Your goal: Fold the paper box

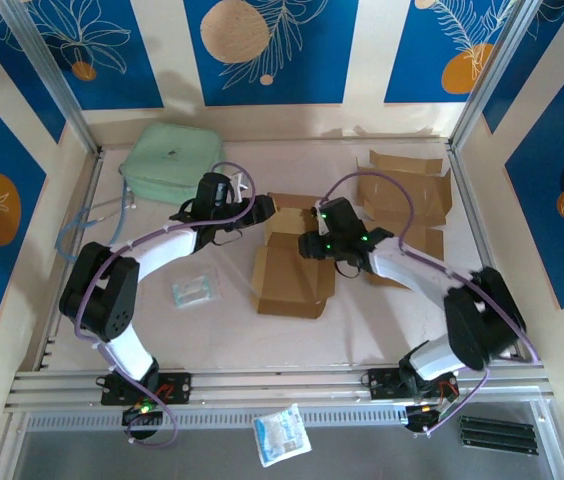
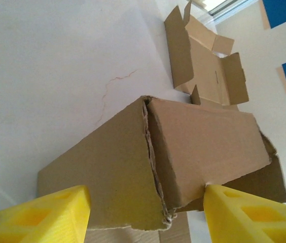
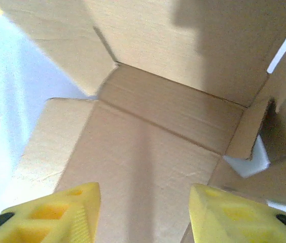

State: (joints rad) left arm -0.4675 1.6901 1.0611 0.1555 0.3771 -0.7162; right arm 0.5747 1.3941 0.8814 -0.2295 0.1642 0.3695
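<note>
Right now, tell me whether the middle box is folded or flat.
Partly folded: the box has raised walls, but its near panel lies flat.

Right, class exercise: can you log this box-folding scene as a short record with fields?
Box: brown cardboard, partly folded, centre of table
Left gripper: jaws apart astride a box corner; grip unclear
Right gripper: jaws open over an inner panel
Spare box: partly folded, far right
Green pouch: far left

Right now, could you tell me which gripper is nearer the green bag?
Left. The left gripper sits just right of the green bag; the right gripper is farther right, over the box.
</note>
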